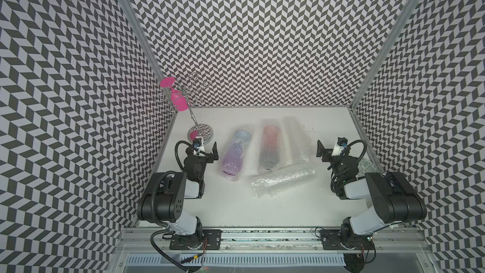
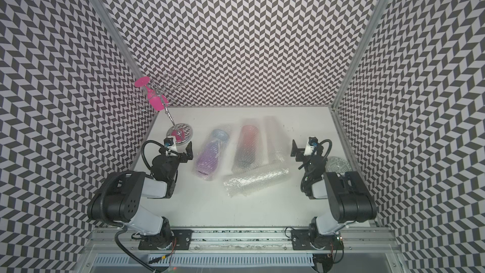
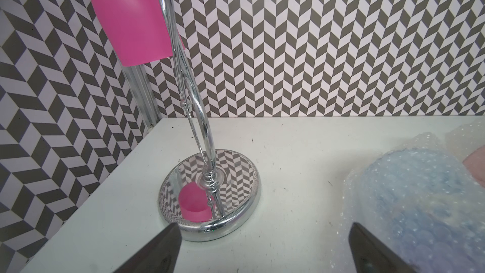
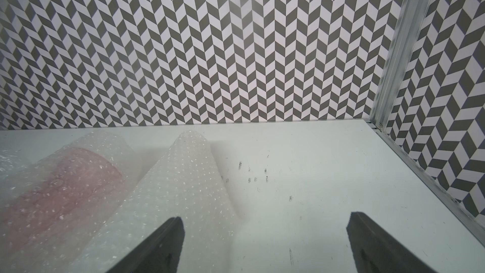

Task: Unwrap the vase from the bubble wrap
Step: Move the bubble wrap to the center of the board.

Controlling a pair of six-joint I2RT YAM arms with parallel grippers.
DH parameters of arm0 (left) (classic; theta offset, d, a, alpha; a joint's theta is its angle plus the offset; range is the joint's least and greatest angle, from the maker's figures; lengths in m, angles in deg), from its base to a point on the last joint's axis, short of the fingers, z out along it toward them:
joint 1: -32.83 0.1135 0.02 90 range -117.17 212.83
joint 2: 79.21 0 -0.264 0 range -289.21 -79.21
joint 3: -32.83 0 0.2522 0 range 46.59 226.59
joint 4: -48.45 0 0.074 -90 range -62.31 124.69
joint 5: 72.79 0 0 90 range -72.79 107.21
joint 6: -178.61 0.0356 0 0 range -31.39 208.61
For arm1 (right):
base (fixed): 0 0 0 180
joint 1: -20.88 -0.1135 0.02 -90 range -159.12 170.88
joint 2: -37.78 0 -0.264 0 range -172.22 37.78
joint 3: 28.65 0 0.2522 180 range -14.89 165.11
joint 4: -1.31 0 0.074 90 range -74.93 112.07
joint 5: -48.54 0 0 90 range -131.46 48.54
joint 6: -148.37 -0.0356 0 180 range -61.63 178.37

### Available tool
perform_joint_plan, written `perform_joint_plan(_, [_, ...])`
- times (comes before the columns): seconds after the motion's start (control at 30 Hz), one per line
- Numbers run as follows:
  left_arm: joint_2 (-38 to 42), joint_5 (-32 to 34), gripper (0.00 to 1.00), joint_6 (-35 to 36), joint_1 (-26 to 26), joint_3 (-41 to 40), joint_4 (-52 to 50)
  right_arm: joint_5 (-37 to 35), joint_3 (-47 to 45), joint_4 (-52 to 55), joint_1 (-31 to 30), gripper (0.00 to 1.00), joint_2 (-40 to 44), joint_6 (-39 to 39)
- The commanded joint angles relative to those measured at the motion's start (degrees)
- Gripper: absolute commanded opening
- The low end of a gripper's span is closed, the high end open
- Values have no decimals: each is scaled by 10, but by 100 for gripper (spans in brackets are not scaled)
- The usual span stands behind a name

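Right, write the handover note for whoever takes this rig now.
Left gripper: open, empty, beside the blue-purple wrapped vase.
Right gripper: open, empty, beside the clear bubble wrap roll.
The red wrapped vase lies between those two bundles. The crosswise roll lies at their near ends. All are on the table.
Done: nothing unwrapped.
Left: grip a wrap edge and unroll a vase.

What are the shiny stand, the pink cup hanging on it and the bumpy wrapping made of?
The stand looks like chromed metal: its mirror-bright base reflects the wall pattern. The pink cup seems matte plastic or frosted glass: dull, even colour. The wrapping is clear, glossy plastic bubble wrap, dotted with air bubbles.
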Motion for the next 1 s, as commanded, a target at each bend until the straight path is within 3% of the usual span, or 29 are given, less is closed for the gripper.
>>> perform_joint_plan(0.0, [30,3,100,5,-2,9,-21,2,1,-2,2,99,31,5])
perform_joint_plan(0.13, [91,12,99,9,-10,28,-119,-21,15,70,-2,99,87,-3])
perform_joint_plan(0.33, [177,26,100,-1,-44,46,-217,-48,123,336,-25,99,173,-40])
perform_joint_plan(0.5, [244,16,100,-76,-74,95,-341,-62,177,447,-92,99,221,-64])
perform_joint_plan(0.7, [312,-93,100,-187,-98,183,-534,-82,246,675,-177,99,277,-195])
perform_joint_plan(0.8, [319,-118,100,-211,-145,240,-649,-74,262,781,-227,99,315,-264])
perform_joint_plan(0.97, [342,-157,100,-226,-246,262,-720,-103,263,962,-340,99,362,-407])
